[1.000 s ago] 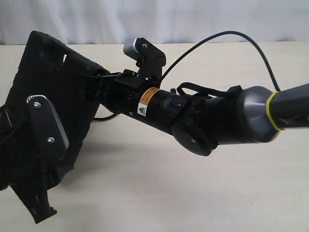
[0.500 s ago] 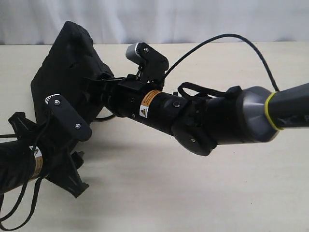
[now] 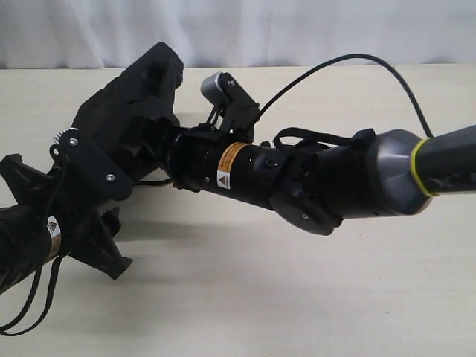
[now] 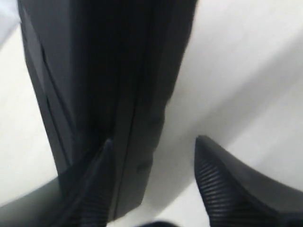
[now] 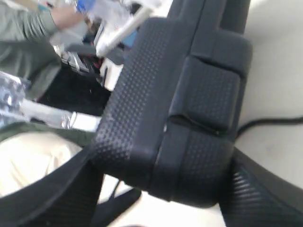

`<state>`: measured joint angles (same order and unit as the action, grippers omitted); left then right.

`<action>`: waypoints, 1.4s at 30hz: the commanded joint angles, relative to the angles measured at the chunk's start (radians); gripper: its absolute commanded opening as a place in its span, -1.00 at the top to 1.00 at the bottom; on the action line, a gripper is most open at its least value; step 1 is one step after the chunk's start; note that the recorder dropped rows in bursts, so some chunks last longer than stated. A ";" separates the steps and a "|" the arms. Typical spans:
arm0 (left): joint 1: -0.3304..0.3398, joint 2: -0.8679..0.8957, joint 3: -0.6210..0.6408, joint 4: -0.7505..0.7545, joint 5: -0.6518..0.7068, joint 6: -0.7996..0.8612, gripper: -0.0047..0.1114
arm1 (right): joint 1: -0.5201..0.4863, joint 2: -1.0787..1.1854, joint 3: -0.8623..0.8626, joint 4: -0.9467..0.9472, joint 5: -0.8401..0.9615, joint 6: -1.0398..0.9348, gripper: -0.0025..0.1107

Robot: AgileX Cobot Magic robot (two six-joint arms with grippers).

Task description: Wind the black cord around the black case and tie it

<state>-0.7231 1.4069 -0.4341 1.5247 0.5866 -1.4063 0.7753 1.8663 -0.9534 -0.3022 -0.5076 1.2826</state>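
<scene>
The right end effector (image 5: 158,177) clamps the black case (image 3: 132,100) by its latched edge, with both fingers pressed against it. The left end effector (image 4: 155,142) stands spread: the case lies just beside one finger, and bare table (image 3: 245,297) shows before the other. The case is held tilted above the table's far left part.

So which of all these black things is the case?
Start at the pale tabletop and follow the thick arm with the orange sticker to its tip. The flat matte black plastic slab tilted up there is the case: pebble-textured and boxy, unlike that rounded arm.
</scene>
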 commanded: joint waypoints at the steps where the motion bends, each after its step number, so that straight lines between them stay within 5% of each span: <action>1: 0.001 -0.003 -0.009 0.095 0.031 -0.009 0.04 | 0.018 -0.020 -0.012 -0.150 -0.115 0.064 0.88; 13: 0.058 -0.003 -0.009 0.142 0.031 -0.014 0.05 | 0.018 -0.100 0.007 -0.188 -0.085 0.066 0.88; 22: 0.119 -0.003 -0.009 0.220 -0.184 -0.041 0.88 | 0.018 -0.101 0.026 -0.185 -0.085 0.064 0.88; 31: 0.119 -0.003 -0.009 0.189 -0.128 -0.041 0.92 | -0.007 -0.114 0.026 -0.189 -0.040 -0.082 0.85; 35: 0.119 -0.003 -0.009 0.200 -0.128 -0.041 0.92 | -0.118 -0.198 0.026 -0.189 0.318 -0.223 0.50; 38: 0.119 -0.003 -0.009 0.220 -0.132 -0.041 0.92 | -0.227 -0.226 0.026 -0.186 0.601 -0.280 -0.04; 41: 0.119 -0.003 -0.009 0.220 -0.132 -0.038 0.83 | -0.239 -0.180 0.026 -0.151 0.661 -0.332 -0.16; 42: 0.119 -0.003 -0.009 0.220 -0.130 -0.029 0.66 | -0.239 -0.149 0.026 -0.093 0.628 -0.378 -0.16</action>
<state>-0.6059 1.4069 -0.4368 1.7391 0.4455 -1.4349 0.5402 1.6850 -0.9301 -0.4540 0.1318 0.9697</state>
